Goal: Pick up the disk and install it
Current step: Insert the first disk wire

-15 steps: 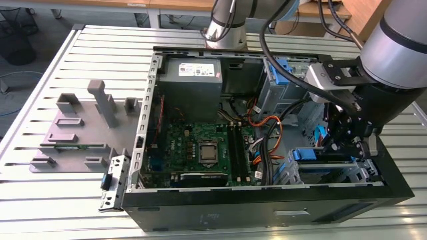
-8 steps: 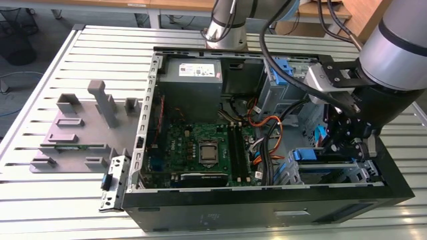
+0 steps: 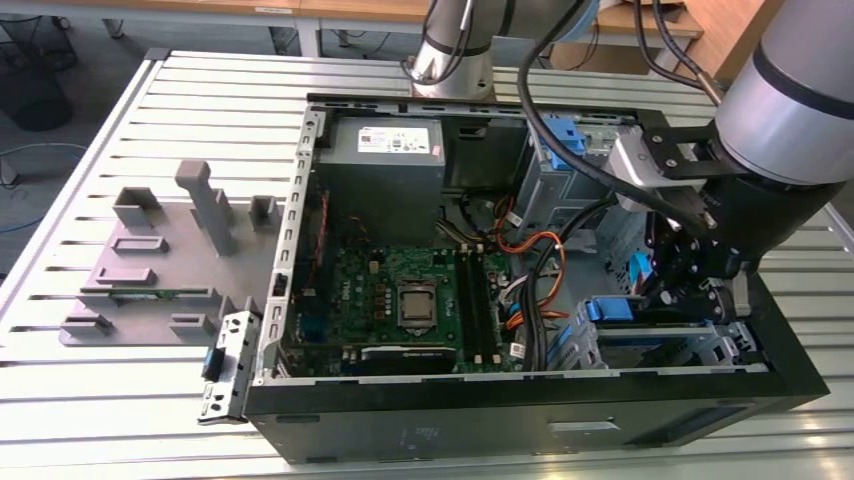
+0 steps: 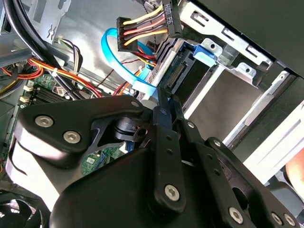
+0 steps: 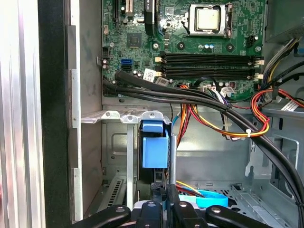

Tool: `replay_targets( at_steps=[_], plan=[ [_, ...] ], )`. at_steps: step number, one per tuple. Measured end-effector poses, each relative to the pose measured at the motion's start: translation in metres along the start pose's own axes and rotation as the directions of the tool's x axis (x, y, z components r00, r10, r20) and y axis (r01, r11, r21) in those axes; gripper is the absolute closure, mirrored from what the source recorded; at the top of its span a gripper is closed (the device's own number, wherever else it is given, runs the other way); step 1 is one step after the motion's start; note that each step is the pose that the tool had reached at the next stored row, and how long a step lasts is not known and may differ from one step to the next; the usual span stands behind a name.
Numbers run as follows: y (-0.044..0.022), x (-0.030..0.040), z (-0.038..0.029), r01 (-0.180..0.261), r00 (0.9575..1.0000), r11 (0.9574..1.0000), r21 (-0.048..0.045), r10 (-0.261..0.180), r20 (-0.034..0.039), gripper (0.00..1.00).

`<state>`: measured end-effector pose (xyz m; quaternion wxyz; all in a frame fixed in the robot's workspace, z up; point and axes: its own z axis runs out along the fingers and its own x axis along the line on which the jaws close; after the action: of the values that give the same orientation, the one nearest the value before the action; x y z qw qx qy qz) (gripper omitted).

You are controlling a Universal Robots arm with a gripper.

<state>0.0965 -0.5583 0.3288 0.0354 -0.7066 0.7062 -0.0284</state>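
Claw: gripper fingers drawn in nearly shut by the disk's end, pinching at most a thin part of it.
Disk: the disk stands on edge, blue rail up, partway into the drive cage.
Progress: pickup done. Seating looks unfinished, and the power plug hangs unconnected.
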Motion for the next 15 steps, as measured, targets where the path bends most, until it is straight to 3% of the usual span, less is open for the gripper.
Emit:
replay_targets(
  at_steps=[8,9,12,15],
  plan=[
    [0.0000,0.0000,0.0007,0.000,1.0000,1.0000,0.0000,0.000,0.0010,0.83],
    [0.0000,0.0000,0.0007,0.000,1.0000,1.0000,0.0001,0.000,0.0008,0.76],
    [0.0000,0.0000,0.0005,0.000,1.0000,1.0000,0.0000,0.000,0.0005,0.76],
    [-0.0002,-0.0001,-0.0026,0.000,1.0000,1.0000,0.0001,0.000,0.0006,0.76]
  ],
)
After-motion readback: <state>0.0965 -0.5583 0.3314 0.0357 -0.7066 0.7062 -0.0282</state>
